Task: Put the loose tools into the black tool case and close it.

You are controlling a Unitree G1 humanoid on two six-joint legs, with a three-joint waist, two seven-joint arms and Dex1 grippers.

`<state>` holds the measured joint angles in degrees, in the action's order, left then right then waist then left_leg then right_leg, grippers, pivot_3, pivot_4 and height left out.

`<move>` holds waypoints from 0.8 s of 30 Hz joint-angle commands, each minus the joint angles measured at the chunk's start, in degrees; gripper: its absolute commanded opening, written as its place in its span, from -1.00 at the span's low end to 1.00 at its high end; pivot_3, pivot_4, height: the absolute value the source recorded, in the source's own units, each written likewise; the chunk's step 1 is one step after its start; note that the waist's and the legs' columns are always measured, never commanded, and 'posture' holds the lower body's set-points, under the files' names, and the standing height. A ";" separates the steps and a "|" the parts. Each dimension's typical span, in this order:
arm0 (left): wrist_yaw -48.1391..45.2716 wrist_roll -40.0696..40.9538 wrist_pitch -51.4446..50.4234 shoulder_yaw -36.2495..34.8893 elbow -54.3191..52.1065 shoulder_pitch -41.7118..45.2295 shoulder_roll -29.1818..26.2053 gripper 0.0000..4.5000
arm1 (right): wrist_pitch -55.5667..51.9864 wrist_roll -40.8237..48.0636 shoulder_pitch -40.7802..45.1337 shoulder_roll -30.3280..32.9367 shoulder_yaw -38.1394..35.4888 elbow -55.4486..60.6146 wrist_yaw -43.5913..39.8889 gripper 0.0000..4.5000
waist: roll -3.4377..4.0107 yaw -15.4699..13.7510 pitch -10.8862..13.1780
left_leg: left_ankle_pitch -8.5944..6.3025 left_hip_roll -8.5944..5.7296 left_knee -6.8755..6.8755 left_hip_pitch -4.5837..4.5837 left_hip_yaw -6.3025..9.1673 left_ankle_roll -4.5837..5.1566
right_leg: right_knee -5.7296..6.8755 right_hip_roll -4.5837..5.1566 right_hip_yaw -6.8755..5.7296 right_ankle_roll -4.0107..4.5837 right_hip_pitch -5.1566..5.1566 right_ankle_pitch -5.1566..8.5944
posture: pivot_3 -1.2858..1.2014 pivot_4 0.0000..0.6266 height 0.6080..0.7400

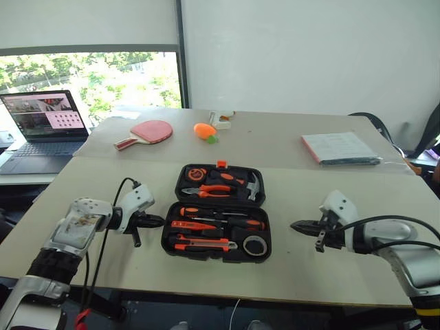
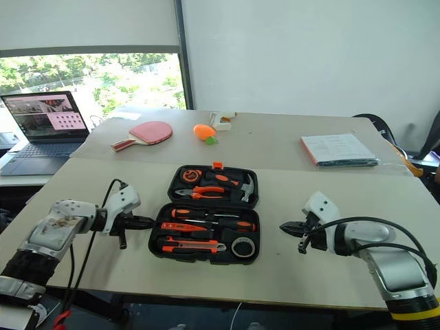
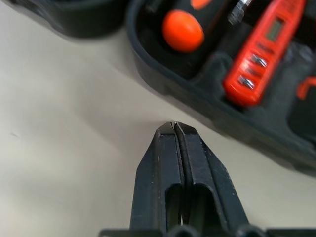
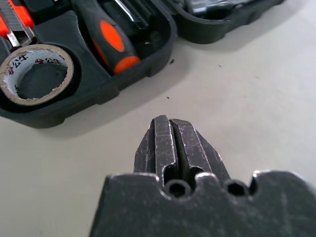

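Black fingers of the left gripper (image 1: 159,221) are pressed together, nothing between them; tip is parked just off the case's left edge, above bare table. The right gripper (image 1: 297,225) is likewise pinched shut and empty, off the right edge, further from the case than the left one. Both are aimed inward at the black tool case (image 1: 217,240).

The case is seen lying open flat, hinge across the middle. In the near half the screwdrivers (image 1: 218,213), slim orange voltage tester, utility knife (image 1: 206,243) and tape roll (image 1: 255,245) appear already seated in their slots. No loose tools are spotted on the table, so closing is judged to be what remains.

Risks:
- With the fingers shut, no rim can be gripped; only pushing or hooking is possible. A side shove could slide the case on the smooth top instead of folding it.
- If the far half (image 1: 220,182) is lifted by one corner only, twisting or skidding towards the edge is likely.
- Any tool sitting proud of its slot could block full closure; the seating cannot be confirmed from these views.
- The orange latch (image 1: 221,164) may not catch unless both halves are pressed square.

Surface: pale beige table (image 1: 103,179), matte, lightly scuffed. A second table is butted behind, carrying a red paddle (image 1: 146,132), an orange toy (image 1: 204,130) and a stack of papers (image 1: 340,148). A laptop (image 1: 42,130) is set at far left by a window; white wall behind.
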<state>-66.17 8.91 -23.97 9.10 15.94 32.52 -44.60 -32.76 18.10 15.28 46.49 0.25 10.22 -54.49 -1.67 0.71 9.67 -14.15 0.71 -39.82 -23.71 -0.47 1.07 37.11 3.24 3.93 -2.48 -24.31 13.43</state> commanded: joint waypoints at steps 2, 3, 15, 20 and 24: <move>0.20 -0.54 -0.56 0.93 -0.41 2.16 2.52 -1.00 | 3.36 -3.88 5.26 -2.37 4.80 -3.93 0.28 -0.98 | 0.00 0.03 0.00 | 0.00 -0.03 -0.03 0.00 -0.01 -0.01 | 0.00 0.00 0.01 -0.02 0.00 -0.05 | 0.03 -0.52 1.00; 0.00 -0.66 -0.43 1.02 -0.57 2.08 2.71 -1.00 | 3.77 -4.42 5.87 -2.87 5.60 -4.81 0.07 -0.98 | 0.00 -0.09 0.00 | 0.00 -0.02 -0.03 0.01 0.00 -0.01 | 0.00 0.00 0.01 -0.02 0.01 -0.05 | 0.03 -0.52 1.00; -7.24 3.81 -0.62 0.70 -11.36 -4.31 0.61 -1.00 | 3.47 -3.29 4.48 -0.97 8.02 2.49 -5.56 -0.98 | 0.00 -0.07 0.00 | -0.01 0.01 0.04 -0.03 0.16 0.01 | -0.02 0.07 -0.02 -0.03 -0.02 -0.04 | 0.03 -0.52 1.00; -9.02 3.96 -1.28 0.96 -16.34 -8.70 -1.91 -1.00 | 1.95 -1.50 0.47 0.82 7.64 9.34 -6.96 -0.98 | 0.01 0.04 0.00 | -0.04 0.04 0.08 -0.02 0.31 0.05 | -0.05 0.06 -0.03 -0.01 -0.03 -0.01 | 0.03 -0.52 1.00; -9.83 2.34 0.61 1.93 -18.64 -12.84 -4.42 -1.00 | 1.37 -1.10 -2.98 1.40 7.58 13.73 -7.21 -0.98 | 0.02 0.36 -0.01 | -0.04 0.06 0.06 0.10 0.29 0.05 | -0.02 0.06 0.01 0.00 0.02 -0.01 | 0.03 -0.52 1.00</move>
<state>-73.49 10.40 -24.69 8.85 0.62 21.30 -49.27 -31.84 13.28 12.41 48.72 7.89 18.29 -59.94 -1.65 1.07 9.67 -14.20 0.78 -39.75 -23.51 -0.17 1.12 37.09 3.29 3.94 -2.47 -24.22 13.43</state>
